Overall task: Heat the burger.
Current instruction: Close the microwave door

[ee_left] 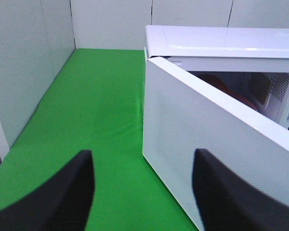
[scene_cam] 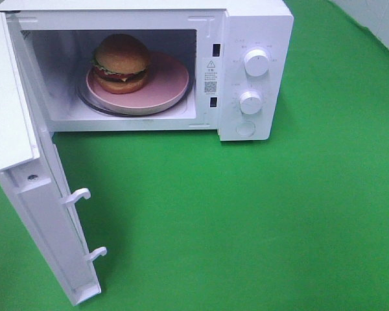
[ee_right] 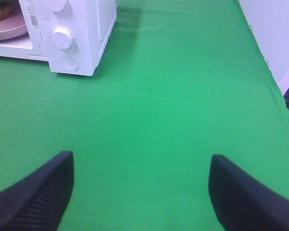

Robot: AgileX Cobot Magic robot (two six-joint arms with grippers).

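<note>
The burger (scene_cam: 121,61) sits on a pink plate (scene_cam: 165,87) inside the white microwave (scene_cam: 256,26), left of the plate's middle. The microwave door (scene_cam: 26,181) stands swung wide open to the left. Neither gripper shows in the exterior high view. In the left wrist view my left gripper (ee_left: 143,159) is open and holds nothing, facing the outer face of the door (ee_left: 207,159) a short way off. My right gripper (ee_right: 142,159) hangs open and holds nothing above the green cloth, well away from the microwave's control panel (ee_right: 62,38). A sliver of the burger (ee_right: 0,9) and plate (ee_right: 7,29) shows there.
Two round knobs (scene_cam: 256,63) (scene_cam: 251,102) and a round button (scene_cam: 245,128) sit on the panel at the microwave's right. Two latch hooks (scene_cam: 78,194) stick out of the door's edge. Green cloth (scene_cam: 259,220) covers the table; white walls (ee_left: 29,72) border it.
</note>
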